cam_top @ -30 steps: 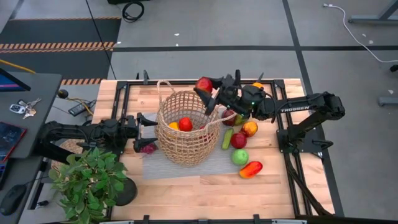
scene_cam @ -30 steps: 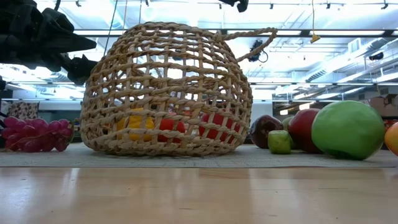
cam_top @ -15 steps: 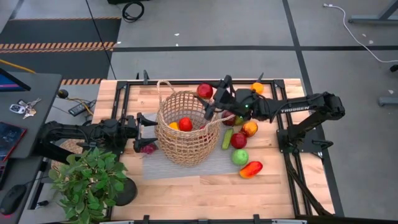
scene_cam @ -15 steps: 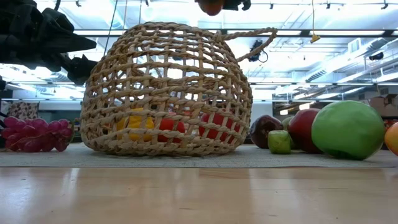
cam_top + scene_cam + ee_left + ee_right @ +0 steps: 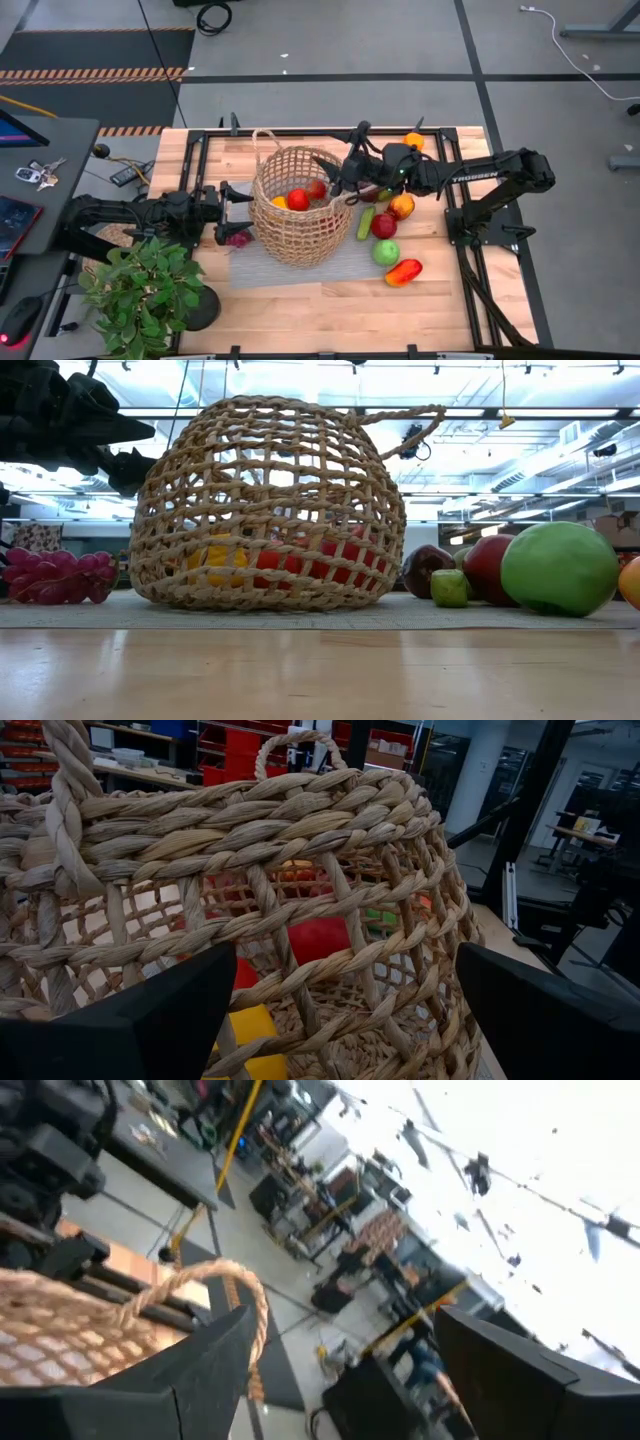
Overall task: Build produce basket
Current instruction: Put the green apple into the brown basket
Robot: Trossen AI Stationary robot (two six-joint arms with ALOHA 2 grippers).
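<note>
Potted plant (image 5: pixel 140 290): lower left of the high view, off the work area.
Left pincer (image 5: pixel 236 206): left of centre in the high view, raised beside the upper part of the basket's left wall; fingers spread wide, holding nothing. In its wrist view the weave fills the gap between the fingers.
Grapes (image 5: pixel 55 576): dark-red bunch on the grey mat (image 5: pixel 350 262), just left of the basket, under the left pincer.
Basket (image 5: pixel 297 205): centre of the high view, upright on the mat, mouth up; round, so no long axis. Its two loop handles lie upper left and right of the rim. Red and yellow pieces are already inside.
Right pincer (image 5: pixel 337 170): just right of the basket's rim, upper centre; fingers apart and empty in its wrist view.
Cucumber (image 5: pixel 364 223): right of the basket, long axis running up-down in the frame.
Loose produce (image 5: pixel 386 225): cluster on the counter (image 5: pixel 300 310) right of the basket, below the right arm; red-orange pepper (image 5: pixel 403 271) lowest, lying slantwise.
Key relation: remaining pieces lie right of the basket, nearer the right pincer; grapes nearer the left.
</note>
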